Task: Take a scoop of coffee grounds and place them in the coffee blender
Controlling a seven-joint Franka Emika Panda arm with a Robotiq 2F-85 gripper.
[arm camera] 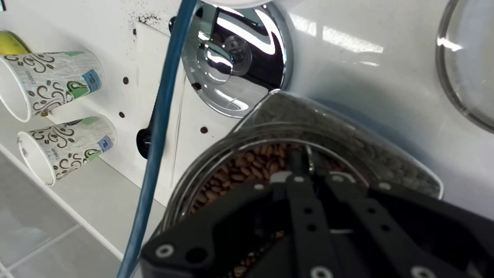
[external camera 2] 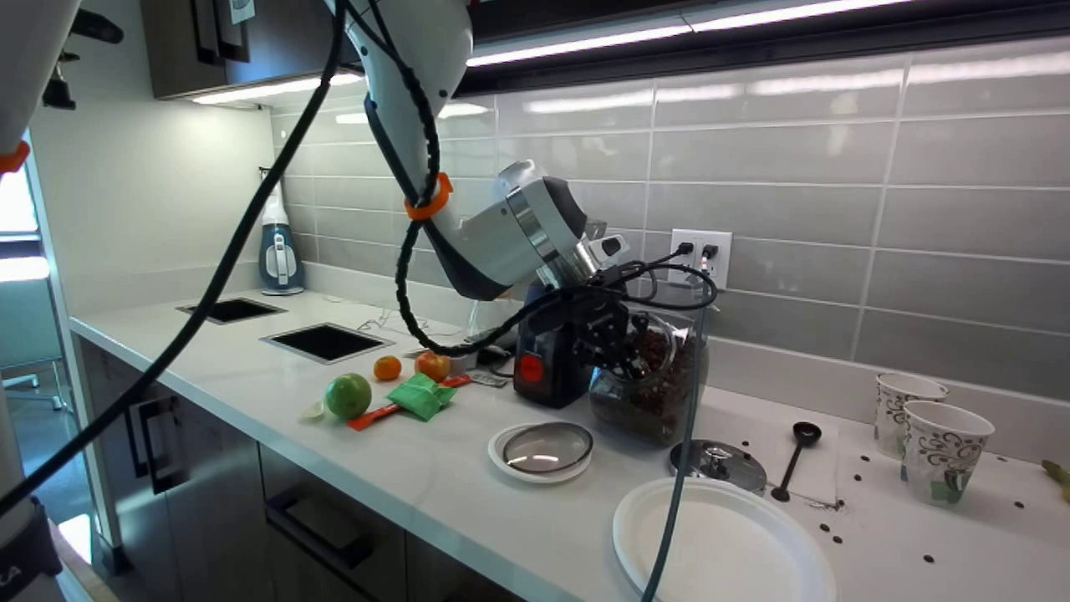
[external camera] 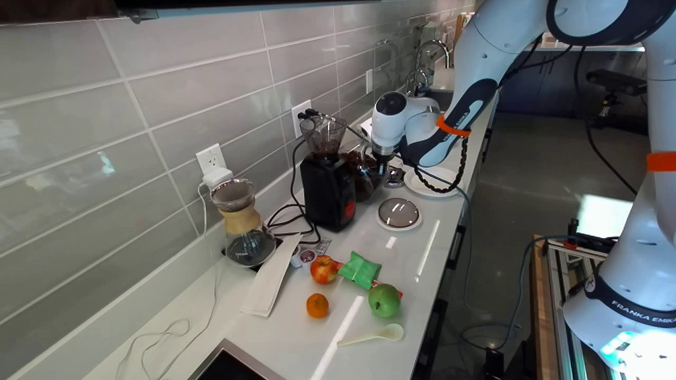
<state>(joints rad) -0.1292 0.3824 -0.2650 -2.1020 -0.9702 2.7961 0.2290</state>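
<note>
The coffee blender, a black grinder with a clear hopper, stands by the wall in both exterior views [external camera: 327, 192] [external camera 2: 543, 380]; it is out of the wrist view. The black scoop [external camera 2: 792, 466] lies on a white napkin; in the wrist view [arm camera: 144, 141] a blue cable partly covers it. A glass jar of coffee beans [external camera 2: 635, 414] stands beside the blender and shows in the wrist view [arm camera: 347, 135]. My gripper [arm camera: 310, 166] is at the jar's mouth, fingertips close together with a bright glass edge between them. The exterior views show it at the rim [external camera: 382, 166] [external camera 2: 631, 368].
A silver lid [external camera 2: 719, 464], a white plate [external camera 2: 727, 543] and a sieve on a small dish [external camera 2: 547, 451] stand near the jar. Two paper cups [external camera 2: 945, 451] stand by the wall. Fruit and a green packet [external camera: 360, 269] lie beyond the blender. Cables hang around the arm.
</note>
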